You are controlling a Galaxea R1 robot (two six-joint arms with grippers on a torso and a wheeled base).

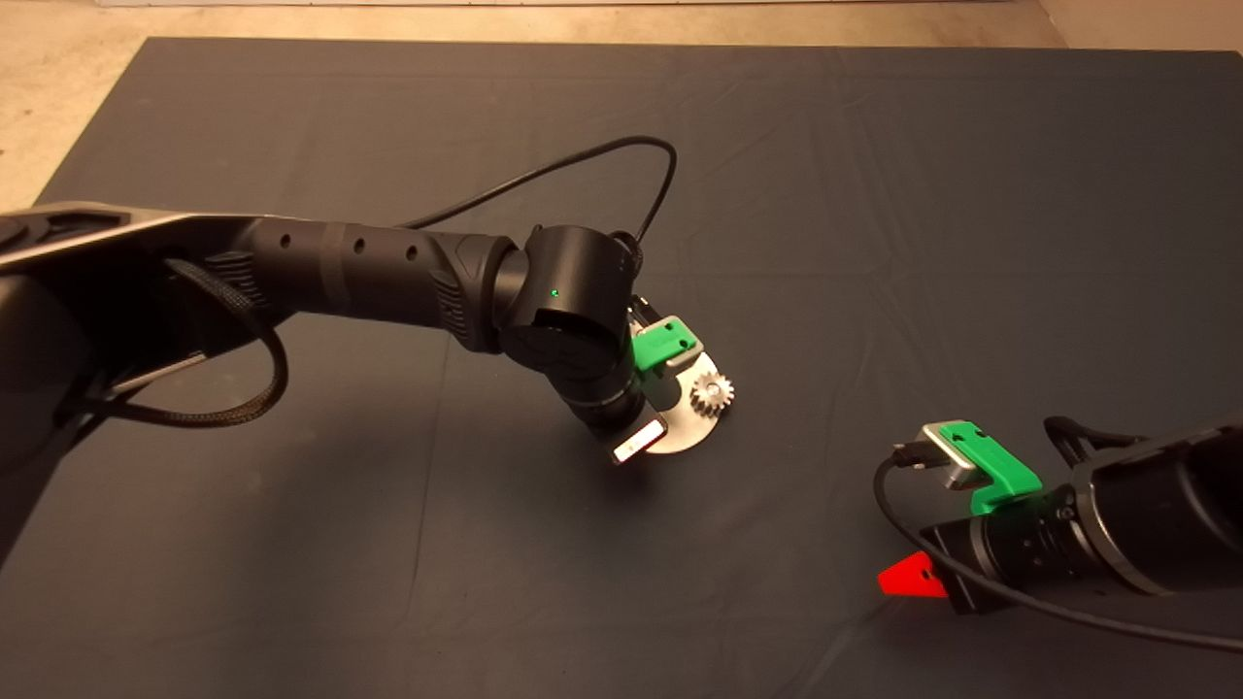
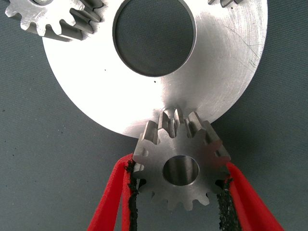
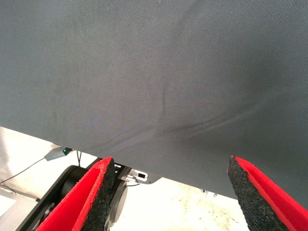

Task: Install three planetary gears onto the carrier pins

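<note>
The shiny round disc [image 2: 106,82] with a large centre hole lies on the mat, and it also shows in the head view [image 1: 680,432]. My left gripper [image 2: 180,185] is shut on a planetary gear [image 2: 180,161] and holds it flat over the disc's rim. A second gear [image 2: 53,17] sits on the disc, and a third gear [image 2: 226,2] only peeks in at the picture's edge. One gear shows in the head view [image 1: 712,393]. One carrier pin shows at the disc's rim, just beyond the held gear. My right gripper [image 3: 171,192] is open and empty at the mat's near right.
The dark mat [image 1: 874,243] covers the table, with beige floor [image 1: 58,87] beyond its far and left edges. The left arm's black cable [image 1: 583,160] loops above the mat behind the wrist. The right arm's cable [image 1: 1068,616] runs along the near right edge.
</note>
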